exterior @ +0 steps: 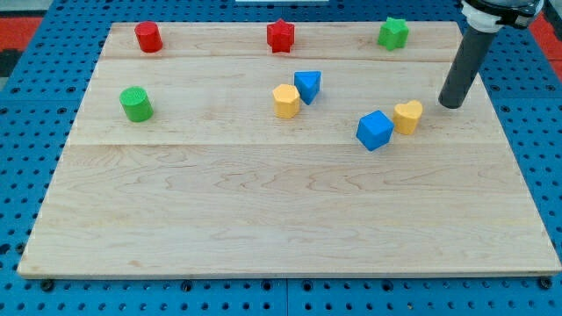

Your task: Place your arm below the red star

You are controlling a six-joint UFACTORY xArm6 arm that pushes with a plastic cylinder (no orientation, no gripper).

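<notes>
The red star point(280, 36) sits near the view's top edge of the wooden board point(281, 219), about the middle. My tip point(450, 104) rests on the board far to the view's right of the star and lower, just right of and above the yellow heart point(407, 116). The dark rod rises from it toward the view's top right corner.
A red cylinder point(148, 37) is at top left and a green star point(393, 33) at top right. A green cylinder point(136, 104) is at left. A yellow hexagon point(285, 101) touches a blue triangle point(308, 85). A blue cube point(375, 130) lies beside the yellow heart.
</notes>
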